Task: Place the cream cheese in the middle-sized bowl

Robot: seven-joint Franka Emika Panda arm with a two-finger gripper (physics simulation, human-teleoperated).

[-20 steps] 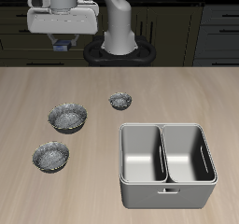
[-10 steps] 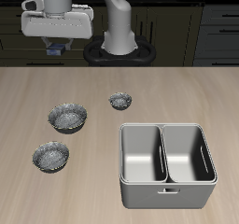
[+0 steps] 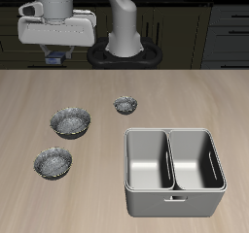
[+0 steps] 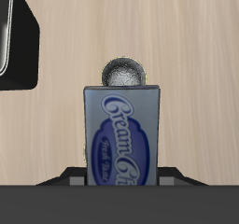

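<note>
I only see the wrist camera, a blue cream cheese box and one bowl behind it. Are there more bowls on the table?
Observer: Yes, there are three bowls. The smallest bowl sits farthest back.
Operator: Which one is the middle one?
Observer: Probably the one nearest the table's front edge, the middle bowl. It looks slightly narrower than the widest bowl just behind it.
</note>
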